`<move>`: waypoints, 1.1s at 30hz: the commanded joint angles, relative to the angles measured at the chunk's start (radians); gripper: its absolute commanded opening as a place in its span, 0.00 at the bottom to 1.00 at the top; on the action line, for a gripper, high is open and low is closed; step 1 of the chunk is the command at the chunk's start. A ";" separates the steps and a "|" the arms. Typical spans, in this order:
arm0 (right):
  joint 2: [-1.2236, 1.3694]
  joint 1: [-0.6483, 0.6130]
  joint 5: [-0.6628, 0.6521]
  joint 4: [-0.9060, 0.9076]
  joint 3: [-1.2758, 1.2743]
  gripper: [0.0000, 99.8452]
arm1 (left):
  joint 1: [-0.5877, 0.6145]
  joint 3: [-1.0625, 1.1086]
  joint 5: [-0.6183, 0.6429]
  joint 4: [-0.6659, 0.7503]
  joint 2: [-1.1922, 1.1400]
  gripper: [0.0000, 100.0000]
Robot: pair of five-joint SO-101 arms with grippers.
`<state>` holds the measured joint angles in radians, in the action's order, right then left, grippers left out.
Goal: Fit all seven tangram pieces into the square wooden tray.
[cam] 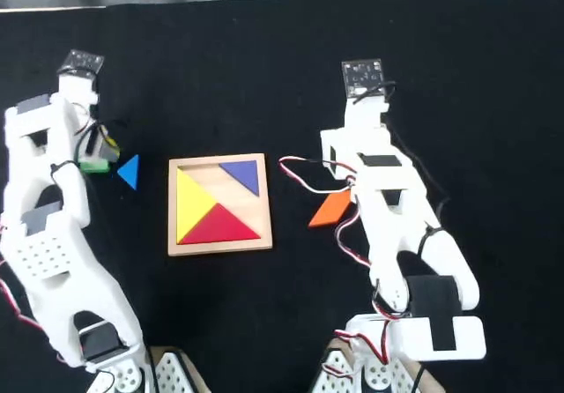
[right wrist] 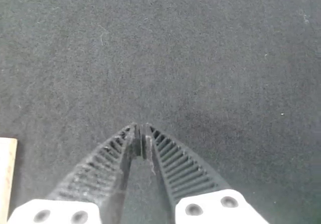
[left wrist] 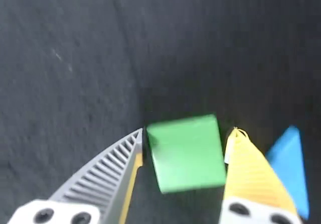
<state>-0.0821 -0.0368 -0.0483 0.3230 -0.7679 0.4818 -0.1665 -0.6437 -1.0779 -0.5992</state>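
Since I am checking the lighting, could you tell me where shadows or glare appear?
Left wrist view: the green square tangram piece casts a dark shadow on the black cloth beside it. Right wrist view: a faint shadow lies by the right gripper. High view: the square wooden tray shows no glare.

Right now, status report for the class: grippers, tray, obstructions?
Left gripper open around green square. Right gripper shut, empty. Tray holds three pieces; blue triangle, orange piece outside.

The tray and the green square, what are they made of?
The tray looks like pale, unpainted wood, because its rim is light tan and matte. The green square is smooth and evenly coloured, so it may be painted wood or plastic; I can't tell which.
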 commanded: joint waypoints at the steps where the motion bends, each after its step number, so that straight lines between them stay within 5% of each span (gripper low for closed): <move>1: 0.001 -0.014 -0.015 -0.023 0.042 0.02 | 0.054 -0.002 -0.091 -0.118 0.046 0.26; 7: 0.001 -0.014 -0.015 -0.023 0.042 0.02 | 0.065 -0.002 -0.193 -0.356 0.141 0.24; 15: -0.001 -0.014 -0.015 -0.023 0.041 0.02 | -0.071 -0.010 -0.089 -0.373 0.394 0.14; 21: 0.001 -0.014 -0.018 -0.023 0.041 0.02 | -0.205 0.061 0.095 -0.126 0.396 0.14; 33: -0.002 -0.011 -0.020 -0.023 0.044 0.02 | -0.263 0.173 0.052 0.183 0.198 0.13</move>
<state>-0.0821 -0.0368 -0.0591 0.3230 -0.7679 0.2240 0.0130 -0.5808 -0.9521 -0.3874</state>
